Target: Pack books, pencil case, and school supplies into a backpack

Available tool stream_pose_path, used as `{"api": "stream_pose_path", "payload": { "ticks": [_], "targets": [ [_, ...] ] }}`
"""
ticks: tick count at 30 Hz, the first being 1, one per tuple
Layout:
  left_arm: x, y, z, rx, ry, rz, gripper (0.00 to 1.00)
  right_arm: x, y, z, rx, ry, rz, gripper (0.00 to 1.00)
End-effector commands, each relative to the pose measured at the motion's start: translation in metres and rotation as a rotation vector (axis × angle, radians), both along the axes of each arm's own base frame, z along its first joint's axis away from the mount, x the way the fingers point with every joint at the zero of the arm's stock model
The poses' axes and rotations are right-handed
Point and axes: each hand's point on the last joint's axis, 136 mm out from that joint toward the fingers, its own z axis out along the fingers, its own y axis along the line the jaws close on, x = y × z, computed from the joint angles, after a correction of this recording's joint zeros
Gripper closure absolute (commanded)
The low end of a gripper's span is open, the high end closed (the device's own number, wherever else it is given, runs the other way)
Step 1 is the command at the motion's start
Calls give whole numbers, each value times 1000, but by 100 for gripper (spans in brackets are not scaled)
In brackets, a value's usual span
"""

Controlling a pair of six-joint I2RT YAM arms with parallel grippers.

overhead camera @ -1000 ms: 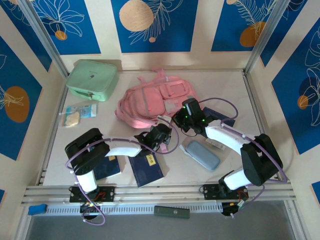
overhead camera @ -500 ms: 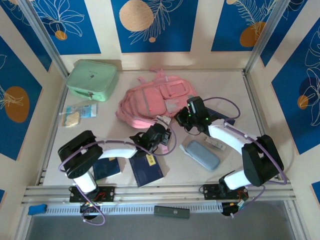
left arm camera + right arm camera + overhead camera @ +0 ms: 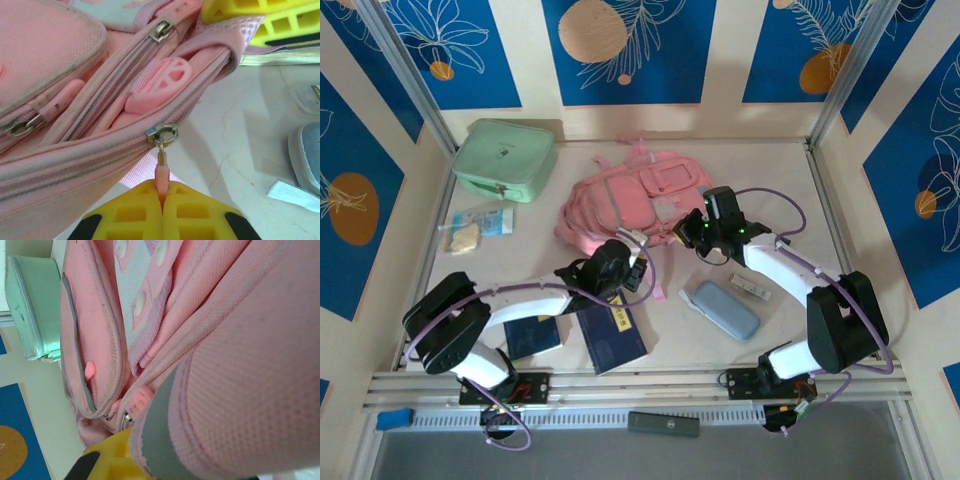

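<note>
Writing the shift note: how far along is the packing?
Nothing is packed yet: the books, pencil case and small white bar lie on the table. In hand: left gripper pinches a backpack zipper pull, right gripper clamps its fabric. Left: opening, then loading everything.

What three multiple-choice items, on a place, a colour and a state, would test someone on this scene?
1. Where does the pencil case lie?
A. on the table, right of two books
B. in the far left corner
C. against the back wall

2. What colour is the backpack's zip pull?
A. green
B. pink
C. black

3. How is the left gripper?
A. open
B. shut on the zip pull
C. shut on a book

Key:
1 A: the top view shows it on the table, right of both books.
2 B: the left wrist view shows a pink tab.
3 B: the yellow fingers meet on that tab.
</note>
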Motion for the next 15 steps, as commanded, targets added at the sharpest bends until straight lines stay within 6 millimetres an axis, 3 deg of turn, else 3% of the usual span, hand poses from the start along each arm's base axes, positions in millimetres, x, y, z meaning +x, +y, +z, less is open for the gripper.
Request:
{"api": "stream_pose_path", "payload": {
  "ticks": [1,7,11,15],
  "targets": [
    [-13,13,-10,9,78,-44,100,20,-1,38,35,-114,26,100],
    [-14,28,-18,8,141,-37,100,50,-11,40,57,-117,56,100],
    [-15,15,-11,-42,167,-88,100,62,-11,35,20,-112,97,99],
    [-7,7,1,-80,171,-64,100,52,-8,32,41,-92,134,73]
  ]
}}
